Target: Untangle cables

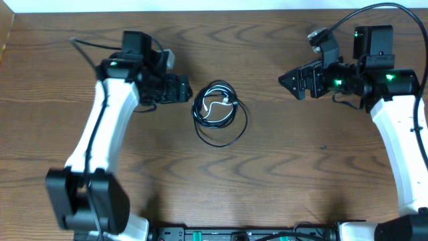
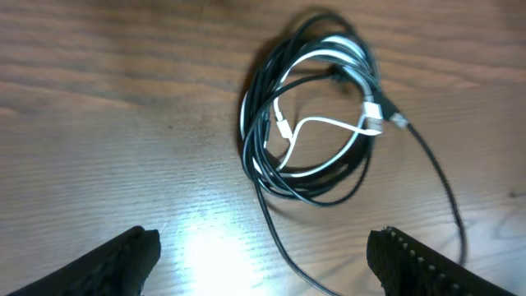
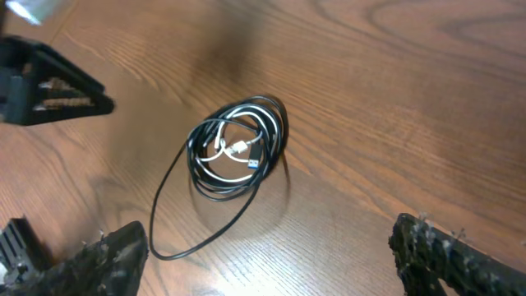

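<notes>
Black cables, count unclear, and one white cord are coiled between left gripper and right gripper, both wide apart and empty.

arms: white shells; joints: black; lights: green; fingers: black, ridged

bare table surrounds the cables; left pincer near, right pincer farther

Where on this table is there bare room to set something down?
The table is bare between the cables and the arm bases, and between cables and right gripper. Crowded: left gripper sits close beside the cables.
</notes>
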`<state>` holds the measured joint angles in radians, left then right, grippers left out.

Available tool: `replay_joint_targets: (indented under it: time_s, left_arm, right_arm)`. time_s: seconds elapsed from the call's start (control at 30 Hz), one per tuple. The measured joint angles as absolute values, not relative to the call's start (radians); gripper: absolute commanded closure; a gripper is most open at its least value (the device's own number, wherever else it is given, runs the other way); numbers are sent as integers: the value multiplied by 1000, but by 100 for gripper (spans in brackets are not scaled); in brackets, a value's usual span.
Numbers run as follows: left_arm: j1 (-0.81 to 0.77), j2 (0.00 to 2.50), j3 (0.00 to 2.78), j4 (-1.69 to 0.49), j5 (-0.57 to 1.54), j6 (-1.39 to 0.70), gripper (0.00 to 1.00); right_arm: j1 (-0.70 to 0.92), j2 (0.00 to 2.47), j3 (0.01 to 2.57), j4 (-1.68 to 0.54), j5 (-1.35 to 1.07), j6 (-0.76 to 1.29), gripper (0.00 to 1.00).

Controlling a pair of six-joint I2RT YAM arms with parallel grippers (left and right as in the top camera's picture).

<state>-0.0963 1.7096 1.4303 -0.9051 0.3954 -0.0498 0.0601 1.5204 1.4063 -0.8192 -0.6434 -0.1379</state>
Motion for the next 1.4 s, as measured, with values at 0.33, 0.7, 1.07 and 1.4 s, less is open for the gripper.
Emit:
replay_joint_targets:
  time_s: [0.33,0.7,1.07,1.4]
  left_arm:
    - [-170,1938,1428,-796,395,-26,43]
    - [-203,2047,1427,-731,336,-28,72]
    - [-216,2072,1427,-714,334,-100,93]
    - [-218,1878,1427,-765,417,-44,93]
  right_arm:
    - [60,1541,1406,-821,-613,-136,9]
    - [60,1541,1406,-823,-606,-135,6]
    - [60,1541,1406,-822,-605,-135,6]
    - [115,1541,1406,-734,-600,-85,9]
